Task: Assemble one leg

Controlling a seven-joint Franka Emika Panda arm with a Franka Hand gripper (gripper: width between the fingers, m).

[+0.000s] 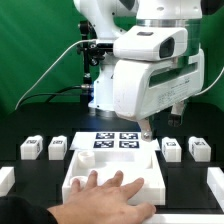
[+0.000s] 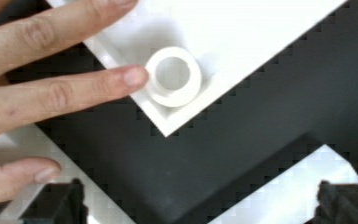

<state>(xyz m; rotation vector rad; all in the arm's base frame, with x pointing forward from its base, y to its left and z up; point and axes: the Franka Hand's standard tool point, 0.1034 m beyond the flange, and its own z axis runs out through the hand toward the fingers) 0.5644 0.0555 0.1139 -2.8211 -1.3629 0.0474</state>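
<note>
Several small white tagged legs stand in a row on the black table: two on the exterior view's left (image 1: pixel 31 148) (image 1: pixel 57 147) and two on its right (image 1: pixel 172 148) (image 1: pixel 199 149). The large white tray-like part (image 1: pixel 150 168) lies in front, with a person's hand (image 1: pixel 100 185) pressed flat on it. My gripper (image 1: pixel 148 128) hangs above the table beside the tray's near right corner, holding nothing. In the wrist view the gripper (image 2: pixel 199 206) is open. Its dark fingertips (image 2: pixel 51 205) stand wide apart over bare table. The tray's corner with a round socket (image 2: pixel 172 77) and the hand (image 2: pixel 51 70) lie beyond them.
The marker board (image 1: pixel 115 140) lies behind the tray. White blocks sit at the front left (image 1: pixel 5 180) and front right (image 1: pixel 213 185) edges. A green curtain hangs behind the arm's base.
</note>
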